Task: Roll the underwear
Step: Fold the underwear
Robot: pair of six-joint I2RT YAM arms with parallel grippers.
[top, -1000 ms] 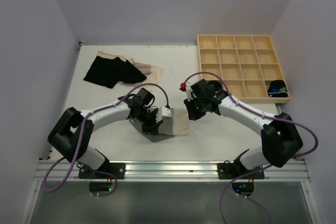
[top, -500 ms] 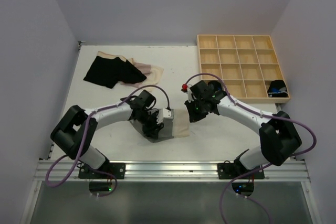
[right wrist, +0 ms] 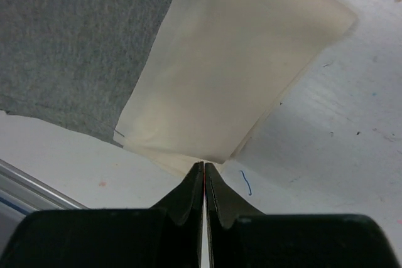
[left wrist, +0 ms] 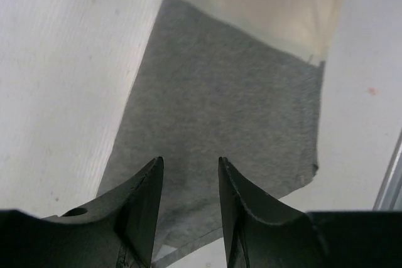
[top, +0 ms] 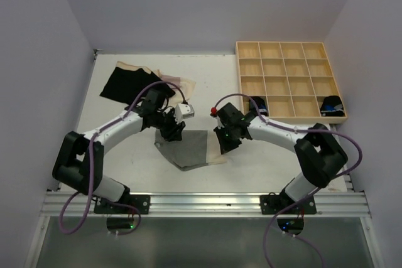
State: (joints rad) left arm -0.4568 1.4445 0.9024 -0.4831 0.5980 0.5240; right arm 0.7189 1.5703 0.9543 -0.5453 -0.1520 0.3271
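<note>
One garment lies mid-table: grey underwear (top: 191, 150) spread flat, with a beige waistband (top: 218, 149) showing along its right side. Left gripper (left wrist: 188, 166) hangs over the grey cloth, jaws parted, holding nothing. Right gripper (right wrist: 204, 167) has its jaws pressed together at a corner of the beige waistband; we cannot tell whether cloth is pinched. Black underwear (top: 125, 85) lies far left, well apart.
</note>
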